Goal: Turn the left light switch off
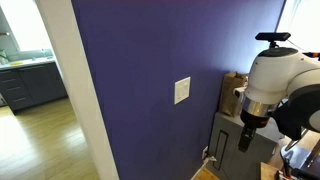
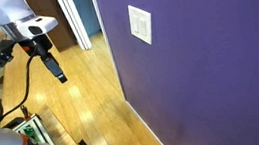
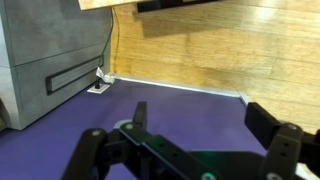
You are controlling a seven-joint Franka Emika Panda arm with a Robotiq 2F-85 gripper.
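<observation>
Left light switch (image 1: 179,92): left half of a white plate that sat upright on the purple wall (image 1: 150,50). End effector (image 1: 245,140): hung spread and empty, well apart; in an exterior view the switch lay at its ten o'clock.

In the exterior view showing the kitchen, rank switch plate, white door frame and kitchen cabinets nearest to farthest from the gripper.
From the gripper, at the right:
1. The switch plate, on the purple wall.
2. The white door frame, at the wall's left end.
3. The kitchen cabinets, beyond the doorway, far left.
</observation>
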